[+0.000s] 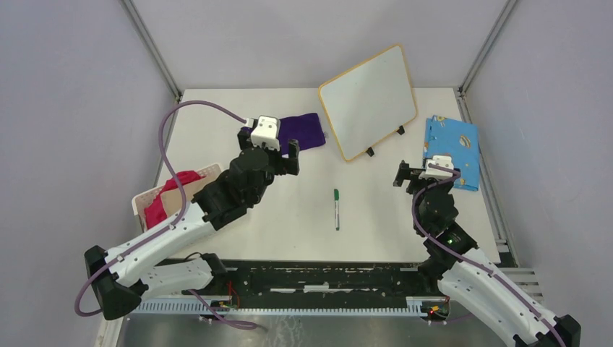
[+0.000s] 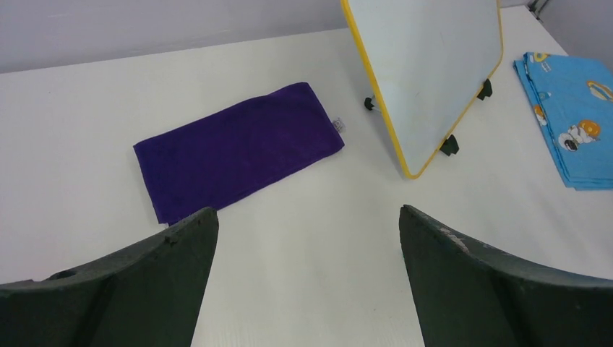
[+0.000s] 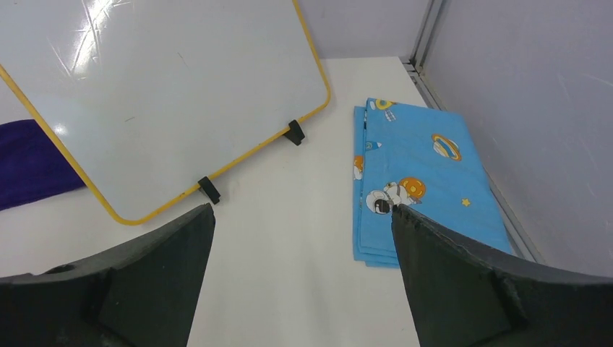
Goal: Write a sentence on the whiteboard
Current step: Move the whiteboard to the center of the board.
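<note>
Both sets of fingers spread wide, holding nothing: left gripper (image 2: 307, 224), right gripper (image 3: 303, 217); green marker (image 1: 336, 209) lies roughly 6 o'clock of whiteboard (image 1: 369, 101).

whiteboard (image 1: 369, 101) 1 | marker (image 1: 336, 209) 1 | cloths (image 1: 303, 130) (image 1: 453, 148) outside basket 2 | basket (image 1: 139, 203) 1, contents unclear

White rounded-rectangular whiteboard (image 1: 369, 101): plain white face, yellow-orange frame, black feet. Purple folded fabric towel (image 1: 303, 130): solid deep purple. Blue folded fabric cloth (image 1: 455, 148): light blue, printed with orange planets, yellow stars, white cartoon figures. Slim plastic marker (image 1: 336, 210): white barrel, green cap.
</note>
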`<control>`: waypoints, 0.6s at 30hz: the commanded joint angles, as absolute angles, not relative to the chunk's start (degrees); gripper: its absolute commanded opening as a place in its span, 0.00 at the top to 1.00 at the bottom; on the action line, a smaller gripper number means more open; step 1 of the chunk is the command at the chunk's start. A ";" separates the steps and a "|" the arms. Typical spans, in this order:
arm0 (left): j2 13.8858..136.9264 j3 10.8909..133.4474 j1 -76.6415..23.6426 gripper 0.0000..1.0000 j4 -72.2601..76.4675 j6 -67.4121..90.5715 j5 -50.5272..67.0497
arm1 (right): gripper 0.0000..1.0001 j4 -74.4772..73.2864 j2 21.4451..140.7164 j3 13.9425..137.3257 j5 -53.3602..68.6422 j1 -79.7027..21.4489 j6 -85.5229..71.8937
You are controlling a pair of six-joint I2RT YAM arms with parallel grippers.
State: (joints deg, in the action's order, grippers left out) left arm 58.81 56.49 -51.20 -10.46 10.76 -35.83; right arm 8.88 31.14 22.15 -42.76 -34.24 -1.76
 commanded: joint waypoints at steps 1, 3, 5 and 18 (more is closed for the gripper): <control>57.06 55.69 -51.42 0.00 -7.20 7.19 -34.60 | 0.02 14.53 30.31 22.80 -44.22 -34.27 -0.44; 56.60 55.35 -51.42 0.00 -6.88 6.91 -33.59 | 0.02 11.74 31.28 24.71 -41.89 -34.28 -0.45; 56.35 55.15 -51.42 0.00 -6.81 6.86 -32.64 | 0.02 9.62 32.20 26.27 -39.26 -34.36 0.11; 54.66 54.05 -51.77 0.00 -5.80 5.46 -31.16 | 0.04 3.37 40.82 31.94 -27.31 -34.15 -1.54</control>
State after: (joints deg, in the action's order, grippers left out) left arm 55.66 54.11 -51.33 -8.86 8.73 -32.12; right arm 4.97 36.71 27.86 -32.49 -34.24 0.80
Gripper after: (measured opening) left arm 0.994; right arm 0.964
